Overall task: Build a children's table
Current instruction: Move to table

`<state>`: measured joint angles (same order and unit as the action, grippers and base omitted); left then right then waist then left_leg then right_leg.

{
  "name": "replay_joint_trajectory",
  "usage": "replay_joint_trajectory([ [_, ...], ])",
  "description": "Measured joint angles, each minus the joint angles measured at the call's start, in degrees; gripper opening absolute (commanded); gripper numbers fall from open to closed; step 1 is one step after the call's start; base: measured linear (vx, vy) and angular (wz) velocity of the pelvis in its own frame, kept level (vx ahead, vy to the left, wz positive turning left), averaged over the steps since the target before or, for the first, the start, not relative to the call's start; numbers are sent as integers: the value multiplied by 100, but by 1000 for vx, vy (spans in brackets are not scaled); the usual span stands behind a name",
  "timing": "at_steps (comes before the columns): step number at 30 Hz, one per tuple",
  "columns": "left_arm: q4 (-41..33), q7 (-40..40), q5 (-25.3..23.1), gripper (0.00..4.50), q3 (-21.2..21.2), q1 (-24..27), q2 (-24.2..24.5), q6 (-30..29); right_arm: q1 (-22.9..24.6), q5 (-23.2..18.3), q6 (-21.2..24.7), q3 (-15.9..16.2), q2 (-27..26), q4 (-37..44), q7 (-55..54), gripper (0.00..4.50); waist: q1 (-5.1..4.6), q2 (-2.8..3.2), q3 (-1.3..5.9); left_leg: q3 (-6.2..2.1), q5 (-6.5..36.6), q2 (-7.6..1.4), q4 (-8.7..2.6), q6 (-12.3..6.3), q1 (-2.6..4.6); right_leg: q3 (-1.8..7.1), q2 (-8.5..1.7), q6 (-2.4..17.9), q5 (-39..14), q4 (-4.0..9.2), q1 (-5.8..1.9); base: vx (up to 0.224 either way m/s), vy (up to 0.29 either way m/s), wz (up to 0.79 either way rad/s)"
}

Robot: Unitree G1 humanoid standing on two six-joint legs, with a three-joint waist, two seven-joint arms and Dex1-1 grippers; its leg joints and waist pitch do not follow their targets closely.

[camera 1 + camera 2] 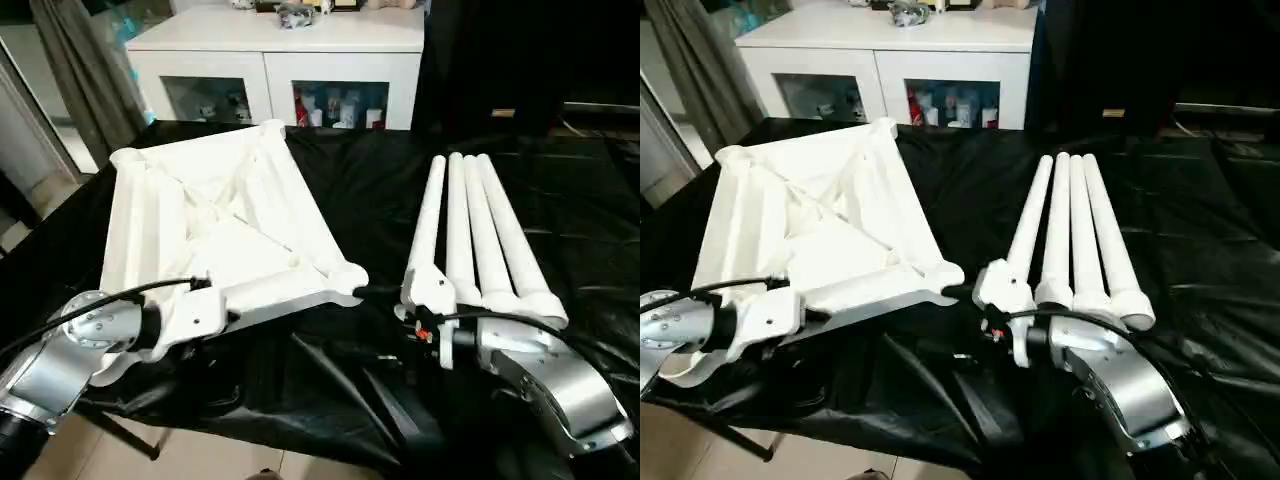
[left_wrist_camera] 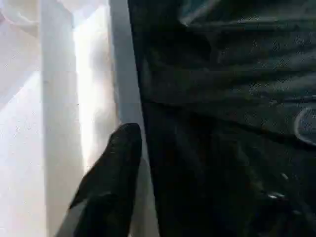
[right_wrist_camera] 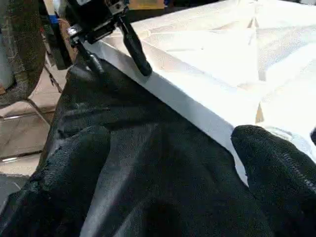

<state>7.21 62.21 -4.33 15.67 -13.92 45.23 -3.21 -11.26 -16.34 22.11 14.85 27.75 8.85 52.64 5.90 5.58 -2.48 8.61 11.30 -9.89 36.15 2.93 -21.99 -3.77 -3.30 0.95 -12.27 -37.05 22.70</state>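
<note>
The white tabletop [image 1: 215, 215] lies underside up on the left of the black-draped table, its ribs and round corner sockets showing. Four white legs [image 1: 480, 230] lie side by side on the right, flared ends toward me. My left gripper [image 3: 123, 70] is at the tabletop's near rim, open, with one black finger [image 2: 116, 163] over the rim and the other below it. My right gripper [image 3: 170, 143] is open wide just in front of the tabletop's near right corner [image 1: 348, 278], holding nothing. Its hand sits beside the flared end of the leftmost leg.
A black cloth [image 1: 340, 380] covers the work table and hangs creased over the near edge. A white cabinet [image 1: 280, 60] with glass-fronted shelves stands behind the table. A grey curtain [image 1: 80, 70] hangs at the far left.
</note>
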Motion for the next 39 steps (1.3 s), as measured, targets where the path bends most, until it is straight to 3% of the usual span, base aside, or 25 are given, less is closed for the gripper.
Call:
replay_joint_trajectory([
  [4,196,-81,-111,325,38,-33,16,19,44,-4,17,-89,34,17,0,443,-38,-6,6,0,0,0,-9,0,8,0,0,-11,-6,-1,-4,0,0,0],
  [7,513,-232,-292,341,73,59,134,-17,251,-23,34,-141,146,186,-13,443,-90,-42,15,4,0,1,-33,1,14,-2,0,-12,-7,0,-2,0,0,0],
  [15,163,-210,-102,400,-214,470,327,-229,381,-245,153,-430,136,310,-120,443,-106,-87,36,5,-1,1,-44,2,17,-2,0,-13,-8,6,0,0,0,0],
  [19,-1153,8,994,427,-851,1033,243,-1129,453,-620,264,-871,-70,473,-362,443,-58,-113,35,7,-2,2,-43,5,0,-2,-2,18,9,19,20,0,0,0],
  [23,-2060,-44,1766,443,-1249,1089,89,-1678,424,-898,398,-1178,-200,738,-614,443,-22,-115,40,10,-1,2,-45,5,2,-2,-2,18,8,23,15,0,0,0],
  [25,-2290,-326,1996,443,-1432,1043,-287,-1870,422,-1015,528,-1309,-304,861,-820,443,-28,-111,41,12,-2,2,-46,5,8,-1,-2,18,9,23,10,0,0,0],
  [27,-2314,-855,1925,443,-1478,872,-754,-1946,370,-965,638,-1325,-427,904,-1092,443,-43,-126,39,12,-3,2,-45,7,14,-2,-2,-11,-8,21,7,0,0,0],
  [30,-2166,-1816,1521,443,-1442,509,-1494,-1999,348,-541,661,-1143,-617,827,-1531,443,-69,-148,40,11,-16,1,-46,27,14,-2,-2,-15,-8,17,5,0,0,0],
  [33,-2157,-2150,1311,443,-1045,490,-1680,-2016,346,20,605,-842,-627,448,-1893,443,-107,-124,43,10,-17,2,-46,28,5,2,-2,-19,-8,29,1,0,0,0],
  [35,-2081,-2325,1291,443,-995,488,-1866,-2024,286,160,601,-839,-683,190,-2125,443,-135,-114,40,11,-17,3,-46,29,-2,1,-2,-25,-4,34,15,0,0,0],
  [37,-1861,-2702,1251,443,-1076,383,-2169,-2023,54,215,610,-1006,-961,-70,-2549,443,-160,-110,39,10,-17,2,-51,29,-3,-1,0,-19,1,30,17,0,0,0],
  [39,-1576,-3296,1180,443,-1270,12,-2663,-2070,-473,258,733,-1199,-1279,-243,-3052,443,-192,-105,28,9,-22,2,-51,34,-10,-3,0,12,22,23,28,0,0,0],
])
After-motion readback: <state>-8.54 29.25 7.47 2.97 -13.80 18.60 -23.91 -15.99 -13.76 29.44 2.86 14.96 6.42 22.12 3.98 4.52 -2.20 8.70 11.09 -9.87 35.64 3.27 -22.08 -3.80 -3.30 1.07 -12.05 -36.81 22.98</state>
